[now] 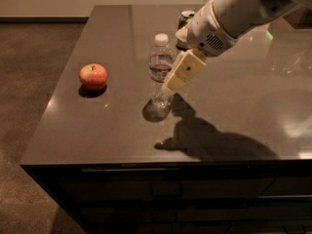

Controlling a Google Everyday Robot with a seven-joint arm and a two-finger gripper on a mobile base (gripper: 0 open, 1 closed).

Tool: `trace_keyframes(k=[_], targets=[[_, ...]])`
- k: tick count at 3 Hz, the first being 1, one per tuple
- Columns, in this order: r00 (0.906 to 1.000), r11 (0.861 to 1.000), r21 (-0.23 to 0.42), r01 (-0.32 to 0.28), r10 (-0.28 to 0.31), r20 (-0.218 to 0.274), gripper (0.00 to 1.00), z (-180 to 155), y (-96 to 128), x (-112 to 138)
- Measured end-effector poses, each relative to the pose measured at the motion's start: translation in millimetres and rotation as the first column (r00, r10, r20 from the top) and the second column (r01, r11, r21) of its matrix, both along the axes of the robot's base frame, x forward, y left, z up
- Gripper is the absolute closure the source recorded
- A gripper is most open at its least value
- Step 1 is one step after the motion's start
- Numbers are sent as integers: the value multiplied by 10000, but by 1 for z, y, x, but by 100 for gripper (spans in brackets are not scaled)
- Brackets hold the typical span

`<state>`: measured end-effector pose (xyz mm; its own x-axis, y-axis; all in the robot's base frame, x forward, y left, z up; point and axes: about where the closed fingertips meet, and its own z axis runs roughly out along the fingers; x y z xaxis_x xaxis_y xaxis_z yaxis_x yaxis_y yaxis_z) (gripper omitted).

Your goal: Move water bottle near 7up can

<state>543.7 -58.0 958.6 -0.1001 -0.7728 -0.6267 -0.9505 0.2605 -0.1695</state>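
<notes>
One camera view: end effector [170, 84] beside the water bottle [157, 67] on a glossy dark worktop [97, 126].
The clear plastic, white-capped bottle stands upright. The cream, blocky end effector slants down over its right side; its opening cannot be told. The 7up can [185, 17] stands behind, part hidden by the arm.

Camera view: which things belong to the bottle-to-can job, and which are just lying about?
Job: water bottle, upright on the counter; 7up can, behind it, partly hidden by the arm; claw, close beside the bottle.
Lying about: red apple, apart from the bottle.
</notes>
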Motion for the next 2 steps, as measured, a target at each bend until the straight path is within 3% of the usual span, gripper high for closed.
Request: trace_keyframes(k=[2], targets=[[9999,9991,409,-73,78,-125,42,-9,13,12]])
